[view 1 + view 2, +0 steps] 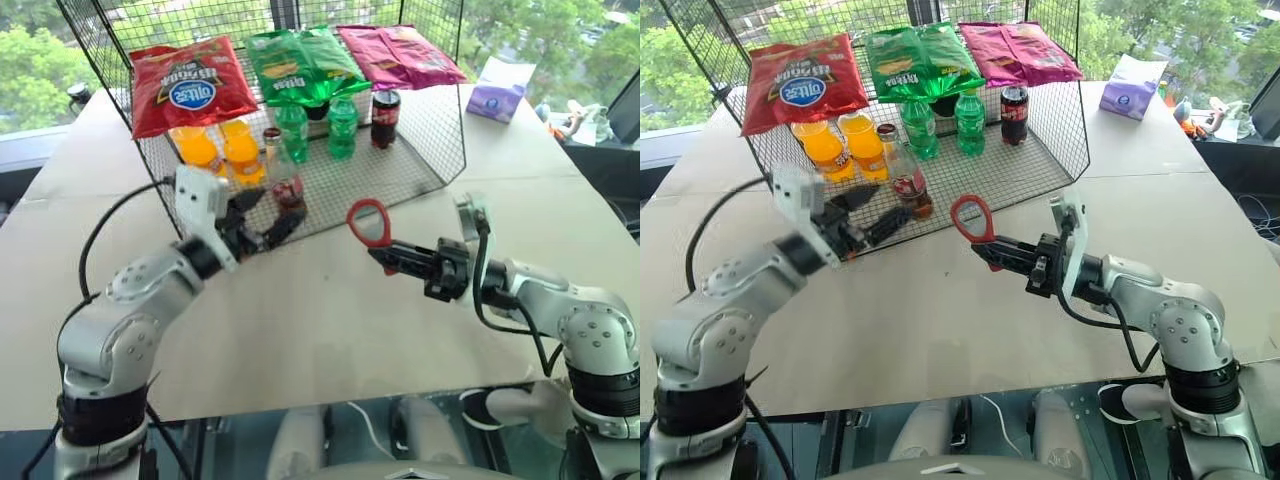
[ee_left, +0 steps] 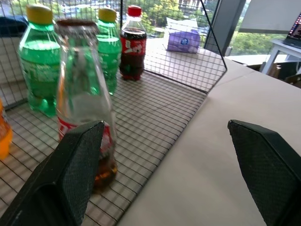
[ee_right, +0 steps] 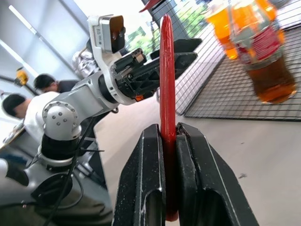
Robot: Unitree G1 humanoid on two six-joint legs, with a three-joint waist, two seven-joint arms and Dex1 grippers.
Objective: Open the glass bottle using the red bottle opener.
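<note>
One glass bottle (image 1: 284, 178) — one red bottle opener (image 1: 371, 224)

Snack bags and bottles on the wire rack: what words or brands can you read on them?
Red snack bag: white letters in a blue oval, upside down, unreadable.
Green snack bag: lettering too blurred.
Dark cola bottle: label script too blurred.
Glass bottle: red label unreadable.

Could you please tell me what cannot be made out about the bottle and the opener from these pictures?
- Small clear glass bottle: base hidden behind a black finger in the left wrist view.
- Flat red bottle opener: seen edge-on in the right wrist view, loop shape unreadable.
- Bottle's red label: text too small in the eye views.
</note>
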